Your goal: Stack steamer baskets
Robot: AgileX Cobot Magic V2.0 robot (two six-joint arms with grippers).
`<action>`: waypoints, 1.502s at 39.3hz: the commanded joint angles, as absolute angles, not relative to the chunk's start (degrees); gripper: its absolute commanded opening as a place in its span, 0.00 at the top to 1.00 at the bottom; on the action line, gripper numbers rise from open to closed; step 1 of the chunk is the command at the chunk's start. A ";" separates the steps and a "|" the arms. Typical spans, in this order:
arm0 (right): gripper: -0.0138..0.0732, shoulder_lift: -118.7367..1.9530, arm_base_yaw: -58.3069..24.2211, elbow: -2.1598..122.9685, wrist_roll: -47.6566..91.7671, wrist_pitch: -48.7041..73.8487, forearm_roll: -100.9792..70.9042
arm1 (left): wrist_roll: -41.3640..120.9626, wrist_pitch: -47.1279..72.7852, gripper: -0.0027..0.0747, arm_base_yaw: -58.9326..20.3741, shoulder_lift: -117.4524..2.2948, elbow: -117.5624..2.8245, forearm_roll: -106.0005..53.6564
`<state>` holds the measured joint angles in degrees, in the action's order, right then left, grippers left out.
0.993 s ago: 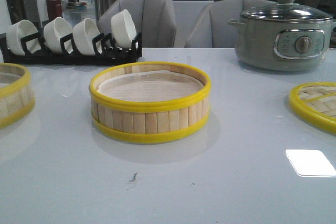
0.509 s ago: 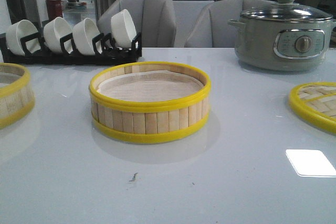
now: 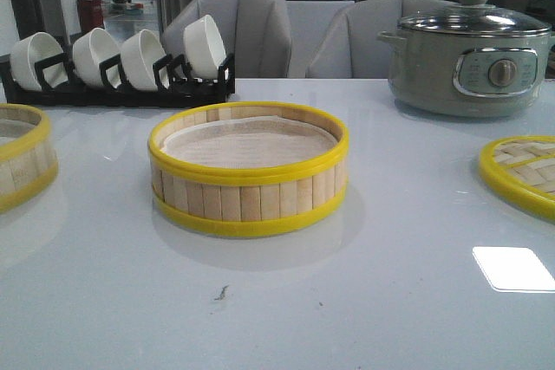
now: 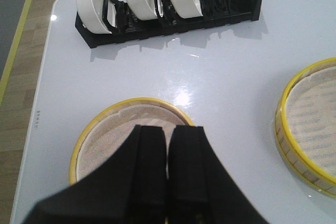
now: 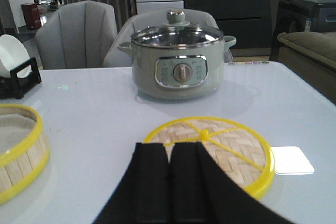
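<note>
One steamer basket (image 3: 247, 171), with bamboo slat walls, yellow rims and a white liner, stands at the table's middle; it also shows as the basket (image 4: 310, 124) and the basket (image 5: 18, 150). A second steamer basket (image 3: 22, 162) sits at the left edge, cut off by the frame. In the left wrist view my left gripper (image 4: 168, 128) hangs shut and empty over this second basket (image 4: 105, 135). My right gripper (image 5: 169, 145) is shut and empty, just short of the woven lid (image 5: 231, 148). Neither gripper shows in the front view.
The flat woven lid (image 3: 520, 175) with a yellow rim lies at the right edge. A black rack of white bowls (image 3: 121, 67) stands at the back left, a grey electric pot (image 3: 473, 58) with a glass lid at the back right. A white patch (image 3: 513, 268) shows near the lid.
</note>
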<state>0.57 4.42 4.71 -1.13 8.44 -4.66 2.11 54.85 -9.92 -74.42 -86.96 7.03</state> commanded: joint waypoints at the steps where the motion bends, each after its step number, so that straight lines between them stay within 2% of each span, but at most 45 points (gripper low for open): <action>1: 0.78 -1.10 4.57 15.63 -1.06 12.58 -4.30 | 1.39 50.89 0.85 -9.95 -72.97 -88.56 7.56; 5: 0.78 -9.65 4.57 26.35 -1.06 20.34 -4.30 | 1.39 50.89 0.85 -9.95 -72.97 -88.56 7.46; 14: 0.78 -34.28 4.57 44.02 -0.83 21.82 -4.37 | 1.39 51.29 0.85 -9.95 -72.97 -88.56 7.57; 20: 0.78 -43.15 4.57 51.14 -0.83 22.71 -4.37 | 1.39 51.52 0.85 -9.95 -72.97 -88.56 7.57; 32: 0.78 -48.65 4.57 52.77 -0.83 19.33 -4.42 | 1.39 51.55 0.85 -9.95 -72.97 -88.56 7.57; 47: 0.77 -49.65 4.57 52.77 -0.83 18.24 -4.37 | 1.39 52.22 0.85 -9.95 -72.97 -88.56 7.57; 50: 0.69 -50.24 4.57 52.77 -0.83 17.43 -4.31 | 1.39 52.45 0.85 -9.95 -72.97 -88.56 6.94; 56: 0.35 -50.98 4.57 52.77 -0.83 16.68 -4.13 | 1.39 52.95 0.85 -9.95 -72.97 -88.56 4.75; 59: 0.31 -51.26 4.57 52.77 -0.83 16.25 -4.13 | 1.39 53.00 0.85 -9.95 -72.97 -88.56 4.75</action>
